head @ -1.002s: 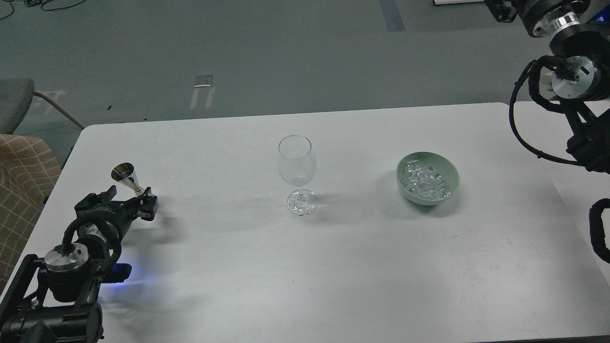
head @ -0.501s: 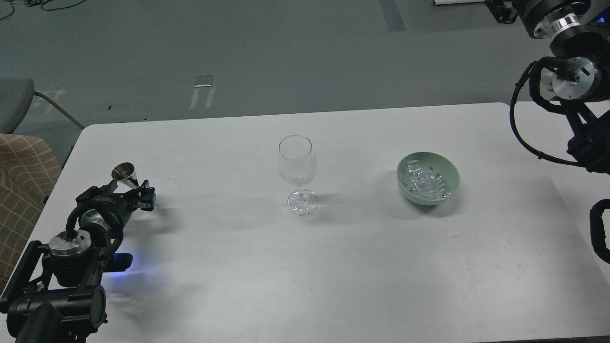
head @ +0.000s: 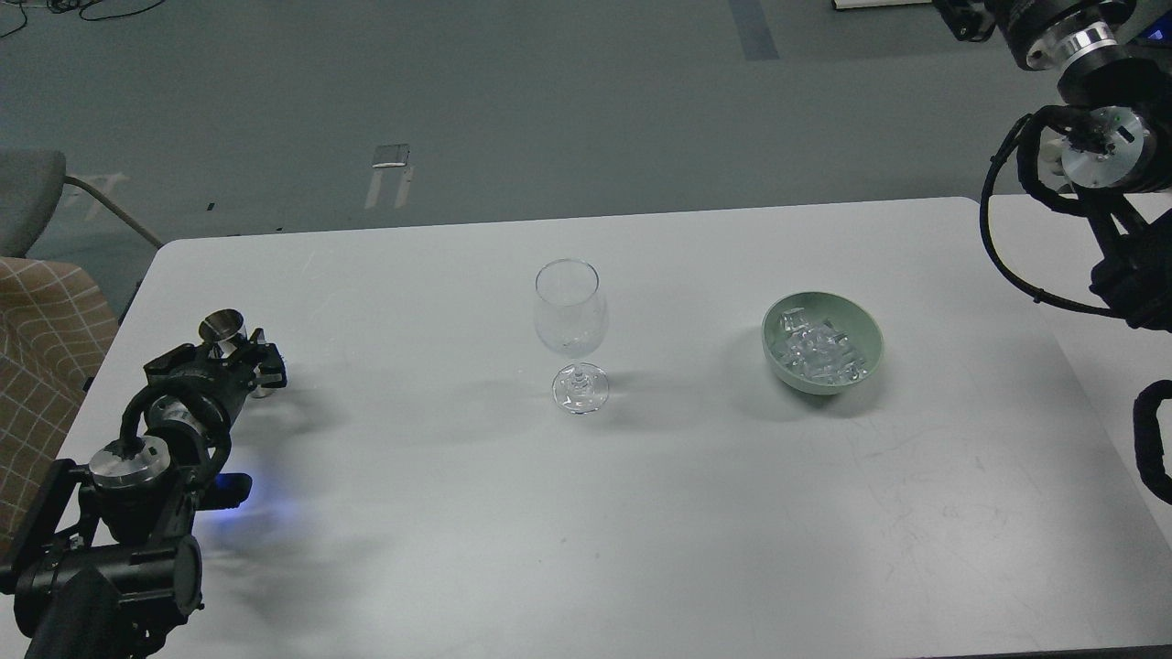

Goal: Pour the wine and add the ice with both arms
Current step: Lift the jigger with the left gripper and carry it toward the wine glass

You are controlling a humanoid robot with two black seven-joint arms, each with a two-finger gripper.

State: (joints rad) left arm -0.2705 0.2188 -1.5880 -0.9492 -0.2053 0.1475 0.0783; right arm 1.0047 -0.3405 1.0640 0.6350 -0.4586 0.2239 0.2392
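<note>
An empty clear stemmed wine glass (head: 569, 316) stands upright at the table's middle. A pale green bowl (head: 865, 331) to its right holds several clear ice cubes (head: 813, 352). My left gripper (head: 244, 352) sits low over the table's left side, far left of the glass. It is shut on a small silver metal measuring cup (head: 222, 324) that stands about upright with its mouth up. My right arm (head: 1099, 156) hangs at the right edge, above and right of the bowl. Its gripper is out of view.
The white table (head: 586, 513) runs to a rounded far edge. A second table surface (head: 1099, 339) adjoins it on the right. A chair (head: 37, 311) with a checked cushion stands off the left edge. Grey floor lies behind.
My left gripper has drawn back to the left with the measuring cup, and the cup has stayed about upright. The right arm has barely shifted.
</note>
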